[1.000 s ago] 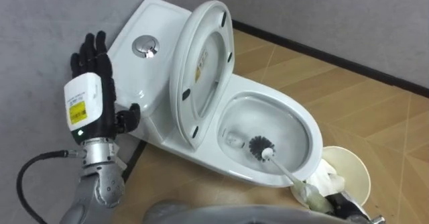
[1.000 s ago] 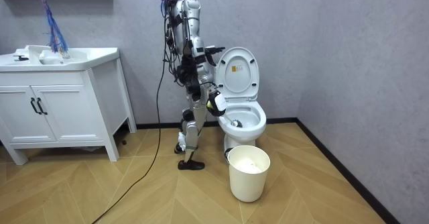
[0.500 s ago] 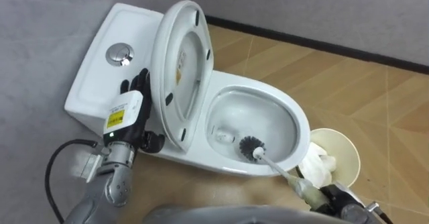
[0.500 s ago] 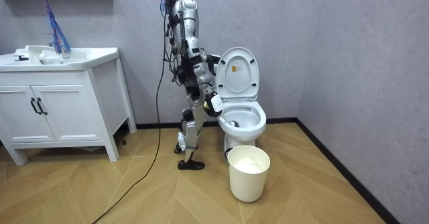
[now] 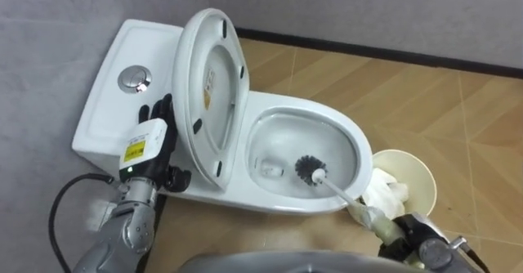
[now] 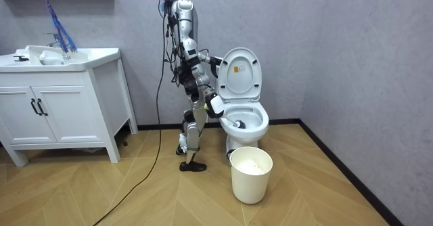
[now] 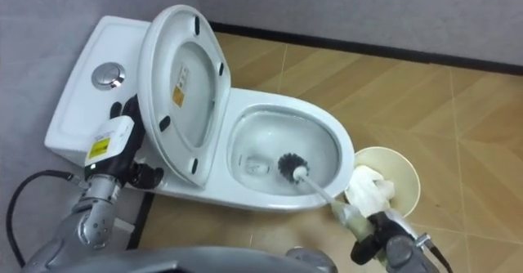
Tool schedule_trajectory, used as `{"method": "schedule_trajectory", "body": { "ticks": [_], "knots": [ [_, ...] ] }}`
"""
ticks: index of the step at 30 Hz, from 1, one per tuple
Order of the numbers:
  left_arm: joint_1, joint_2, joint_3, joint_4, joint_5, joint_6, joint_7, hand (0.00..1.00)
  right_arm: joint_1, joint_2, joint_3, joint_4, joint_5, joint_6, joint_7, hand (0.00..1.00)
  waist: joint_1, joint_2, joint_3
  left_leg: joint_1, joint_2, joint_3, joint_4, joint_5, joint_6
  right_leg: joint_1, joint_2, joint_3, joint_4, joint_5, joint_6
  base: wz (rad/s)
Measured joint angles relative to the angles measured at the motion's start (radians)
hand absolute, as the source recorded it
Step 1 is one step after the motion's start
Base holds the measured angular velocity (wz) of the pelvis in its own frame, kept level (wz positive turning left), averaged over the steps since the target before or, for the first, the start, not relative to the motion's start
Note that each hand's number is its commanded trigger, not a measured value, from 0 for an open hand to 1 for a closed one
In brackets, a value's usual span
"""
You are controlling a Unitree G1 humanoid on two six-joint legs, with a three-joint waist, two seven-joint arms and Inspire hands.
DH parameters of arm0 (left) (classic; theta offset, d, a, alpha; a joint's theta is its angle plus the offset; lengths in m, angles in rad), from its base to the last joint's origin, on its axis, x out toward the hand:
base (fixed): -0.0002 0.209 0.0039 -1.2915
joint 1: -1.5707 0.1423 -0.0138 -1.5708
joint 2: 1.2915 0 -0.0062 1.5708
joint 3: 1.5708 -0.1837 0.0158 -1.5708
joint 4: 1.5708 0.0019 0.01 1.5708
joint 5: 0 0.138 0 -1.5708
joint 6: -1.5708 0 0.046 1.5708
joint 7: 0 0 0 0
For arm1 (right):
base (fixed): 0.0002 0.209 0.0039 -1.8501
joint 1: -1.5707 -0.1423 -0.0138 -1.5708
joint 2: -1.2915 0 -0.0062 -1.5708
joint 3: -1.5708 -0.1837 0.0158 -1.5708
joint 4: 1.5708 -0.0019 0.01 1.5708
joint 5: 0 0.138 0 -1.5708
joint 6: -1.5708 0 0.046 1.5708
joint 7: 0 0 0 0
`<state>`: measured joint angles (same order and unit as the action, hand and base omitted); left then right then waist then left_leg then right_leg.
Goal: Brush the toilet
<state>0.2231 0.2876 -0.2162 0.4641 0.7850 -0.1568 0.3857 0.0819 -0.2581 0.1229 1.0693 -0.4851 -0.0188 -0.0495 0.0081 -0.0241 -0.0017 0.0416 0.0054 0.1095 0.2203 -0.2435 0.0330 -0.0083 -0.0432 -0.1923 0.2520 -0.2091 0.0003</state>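
**Toilet brushing, seen from the head camera and the room camera.** A white toilet [image 5: 245, 201] is seen from above, set against a grey wall [image 5: 49, 28] on a wooden floor [image 5: 458, 109]. Its lid [image 5: 208, 93] is raised and leans back toward the cistern [image 5: 102, 122], on top of which a round metal flush button [image 5: 134, 79] is mounted.

The toilet brush [image 5: 310, 168] is located inside the bowl. Its dark bristle head is held near the inner wall on the side nearer the robot, and its pale handle is directed up over the rim toward the lower right. The end of the handle is grasped by the right robot hand [image 5: 409, 236], whose dark fingers are closed about it just outside the bowl.

The left robot hand [image 5: 149, 140] is held upright beside the raised lid, in front of the cistern. Its fingers are straightened and nothing is held in it. Whether the cistern is touched cannot be told.

A cream waste bin [image 5: 421, 171] containing crumpled white paper [image 5: 384, 193] is placed on the floor just beside the front of the bowl, close to the right robot hand.

In the room view, the robot is shown standing upright at the side of the toilet, on the room view's left of it. The waste bin is seen in front of the bowl, and a white vanity cabinet [image 6: 61, 111] stands well apart at the room view's left.
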Motion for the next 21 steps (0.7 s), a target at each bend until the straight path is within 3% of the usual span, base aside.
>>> {"method": "schedule_trajectory", "body": {
  "ticks": [6, 9, 12, 16, 21],
  "knots": [
    [-0.042, -0.003, 0.002, 0.062, 0.059, -0.004, 0.074, 0.0, -0.031, 0.0, 0.004, -0.036, -0.022, 0.008, -0.036, 1.0, 0.009, 0.001, -0.0097, -0.068, 0.001, -0.003, 0.019, 0.008, -0.003, -0.064, 0.001, 0.0, 0.021, 0.011, -0.011, -0.02],
    [-0.086, -0.003, 0.001, 0.097, 0.115, -0.005, 0.096, 0.0, -0.054, 0.0, 0.016, -0.034, -0.022, 0.01, -0.04, 1.0, 0.032, 0.003, -0.0084, -0.115, 0.002, -0.004, 0.027, 0.022, -0.006, -0.111, -0.001, -0.005, 0.043, 0.015, -0.018, 0.04],
    [-0.137, -0.005, 0.0, 0.12, 0.15, -0.005, 0.124, 0.0, -0.085, -0.002, 0.054, -0.021, -0.018, 0.006, -0.053, 1.0, 0.045, 0.01, -0.0019, -0.183, 0.004, -0.024, 0.063, 0.025, -0.01, -0.157, -0.007, -0.025, 0.052, 0.021, -0.027, 0.14],
    [-0.219, -0.004, -0.025, 0.162, 0.173, -0.006, 0.194, 0.0, -0.174, -0.009, 0.104, 0.029, -0.05, 0.001, -0.065, 1.0, 0.061, 0.021, 0.0157, -0.303, 0.005, -0.039, 0.123, 0.027, -0.013, -0.264, -0.016, -0.041, 0.1, 0.02, -0.039, 0.13],
    [-0.299, 0.001, -0.068, 0.18, 0.173, -0.006, 0.265, 0.0, -0.263, -0.013, 0.18, 0.061, -0.06, 0.003, -0.084, 1.0, 0.08, 0.029, 0.0299, -0.44, -0.004, -0.071, 0.181, 0.036, -0.013, -0.396, -0.036, -0.066, 0.177, 0.013, -0.05, 0.16]
  ]
}}
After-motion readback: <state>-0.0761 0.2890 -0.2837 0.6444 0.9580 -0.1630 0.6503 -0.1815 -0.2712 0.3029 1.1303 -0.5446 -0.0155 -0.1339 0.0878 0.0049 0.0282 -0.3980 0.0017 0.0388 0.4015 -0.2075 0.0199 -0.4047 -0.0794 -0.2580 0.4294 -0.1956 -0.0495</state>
